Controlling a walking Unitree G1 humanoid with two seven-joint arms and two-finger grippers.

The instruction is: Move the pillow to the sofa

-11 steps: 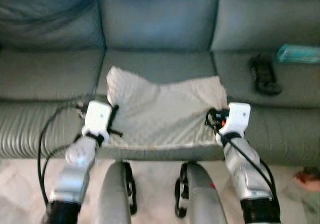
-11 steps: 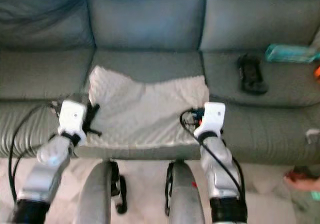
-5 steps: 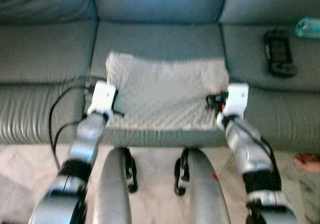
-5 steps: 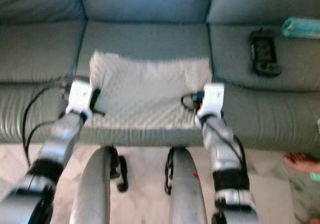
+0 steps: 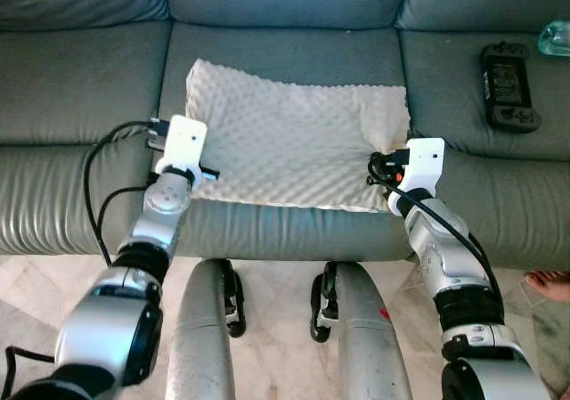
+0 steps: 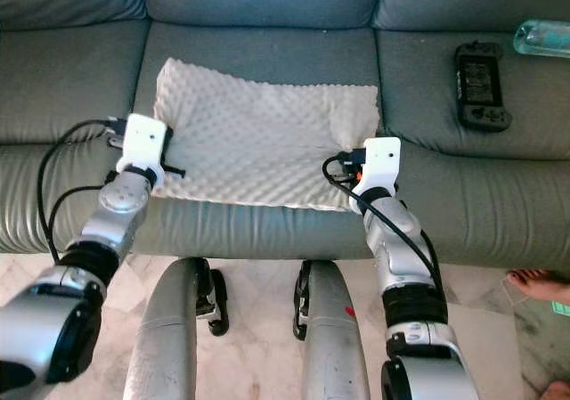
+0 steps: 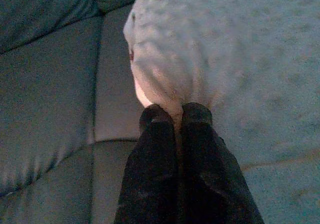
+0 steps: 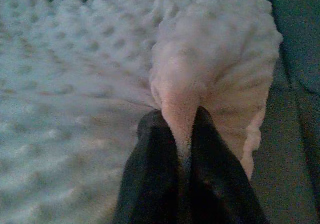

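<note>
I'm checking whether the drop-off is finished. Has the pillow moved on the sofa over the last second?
Yes. The pillow has flattened and settled onto the middle seat cushion of the sofa; earlier its far edge sagged in the middle.

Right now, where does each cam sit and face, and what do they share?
Head stereo pair: looks down at the sofa; both arms and legs show.
Left wrist: along the left gripper, pinching the pillow.
Right wrist: along the right gripper, pinching the other edge.
All views share the pillow.
</note>
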